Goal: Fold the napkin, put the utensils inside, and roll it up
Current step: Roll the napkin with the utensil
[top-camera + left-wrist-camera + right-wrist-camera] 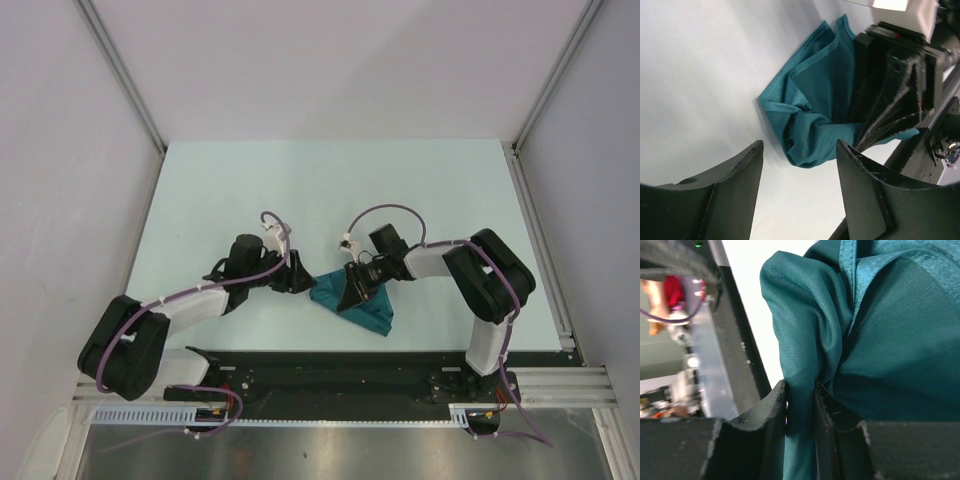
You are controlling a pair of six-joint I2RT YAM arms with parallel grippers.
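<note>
Our right gripper (800,390) is clamped on a bunched fold of the napkin (368,316), which lies crumpled between our two grippers. Our left gripper (799,147), fingers apart and empty, hovers just left of the napkin, facing its free corner.

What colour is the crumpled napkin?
The napkin is teal, plain with no pattern; clearest in the right wrist view.

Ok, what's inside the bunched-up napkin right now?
Only teal folds show on the napkin; the right gripper pinches one. No utensil is visible, but anything wrapped within the layers would be covered.
</note>
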